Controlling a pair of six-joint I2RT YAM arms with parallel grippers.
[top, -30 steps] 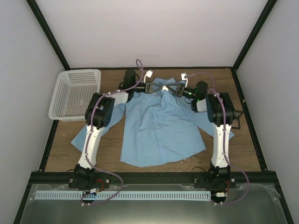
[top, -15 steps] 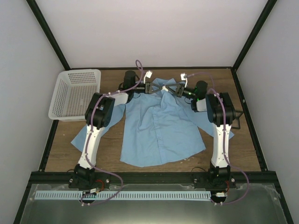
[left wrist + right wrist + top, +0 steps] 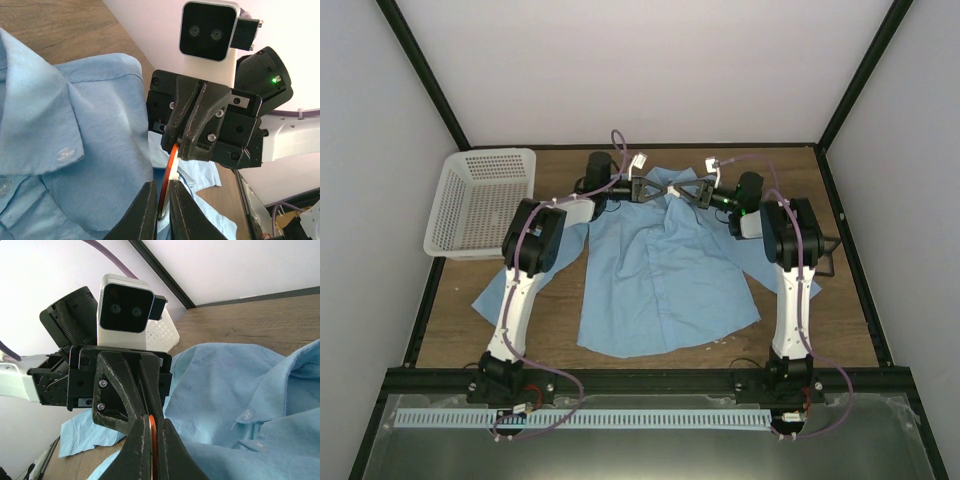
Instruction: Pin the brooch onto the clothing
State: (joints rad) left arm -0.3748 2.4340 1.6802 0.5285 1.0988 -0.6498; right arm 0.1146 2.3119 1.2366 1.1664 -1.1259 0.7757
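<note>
My right hand is clamped on the brooch, which sits edge-on between its fingertips, just beside the shirt collar. My left hand brackets the opposite rim; gripping or not, I cannot tell. Light, stiff, likely slippery: pinch the rim.
</note>
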